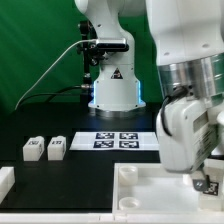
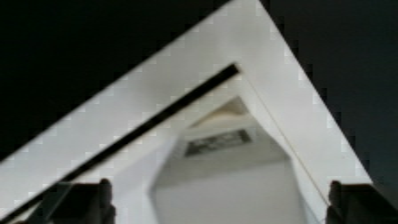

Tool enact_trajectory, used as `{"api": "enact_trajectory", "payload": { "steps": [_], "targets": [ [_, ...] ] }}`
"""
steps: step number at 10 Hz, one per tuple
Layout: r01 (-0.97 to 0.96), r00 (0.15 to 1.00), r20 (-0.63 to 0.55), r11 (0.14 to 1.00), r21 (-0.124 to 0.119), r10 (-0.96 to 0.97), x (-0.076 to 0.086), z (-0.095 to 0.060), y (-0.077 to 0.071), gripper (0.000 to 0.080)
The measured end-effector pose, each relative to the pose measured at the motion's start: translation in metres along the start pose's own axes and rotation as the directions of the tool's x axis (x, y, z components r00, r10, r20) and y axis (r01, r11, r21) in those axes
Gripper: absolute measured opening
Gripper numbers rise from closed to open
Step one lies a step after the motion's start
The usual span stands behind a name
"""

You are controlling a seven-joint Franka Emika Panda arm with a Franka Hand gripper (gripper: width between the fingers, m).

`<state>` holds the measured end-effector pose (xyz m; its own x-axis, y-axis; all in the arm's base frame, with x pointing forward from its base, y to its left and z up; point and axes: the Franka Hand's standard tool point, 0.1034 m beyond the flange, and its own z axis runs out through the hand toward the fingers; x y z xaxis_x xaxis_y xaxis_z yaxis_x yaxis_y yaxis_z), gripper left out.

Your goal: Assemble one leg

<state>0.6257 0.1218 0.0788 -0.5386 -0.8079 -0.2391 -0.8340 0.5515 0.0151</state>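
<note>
In the wrist view a white leg [image 2: 217, 175] with a black-and-white tag on its far end lies between my fingers, against the inner corner of the big white tray [image 2: 196, 75]. My gripper [image 2: 217, 205] is open, its dark fingertips [image 2: 80, 203] standing wide on either side of the leg with a gap on each side. In the exterior view the gripper [image 1: 205, 185] is low over the tray's [image 1: 150, 195] right part; the leg there is mostly hidden by the hand. Two more legs [image 1: 33, 148] [image 1: 57, 147] stand on the dark table at the exterior view's left.
The marker board [image 1: 118, 139] lies flat in front of the robot base [image 1: 112, 90]. Another white part [image 1: 5, 180] shows at the exterior view's lower left edge. A cable hangs behind the base. The tray's raised rim runs close beside my fingers.
</note>
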Motion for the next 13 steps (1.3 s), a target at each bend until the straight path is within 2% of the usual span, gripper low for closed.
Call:
{"api": "enact_trajectory", "payload": {
  "steps": [2, 3, 13],
  "targets": [
    [0.014, 1.000, 0.026, 1.000, 0.010, -0.014, -0.0158, -0.0165, 0.0013, 0.0648],
    [0.019, 0.999, 0.029, 1.000, 0.011, -0.020, -0.0180, -0.0183, 0.0016, 0.0648],
    [0.019, 1.000, 0.024, 1.000, 0.009, -0.020, -0.0155, -0.0153, 0.0021, 0.0649]
  ]
}}
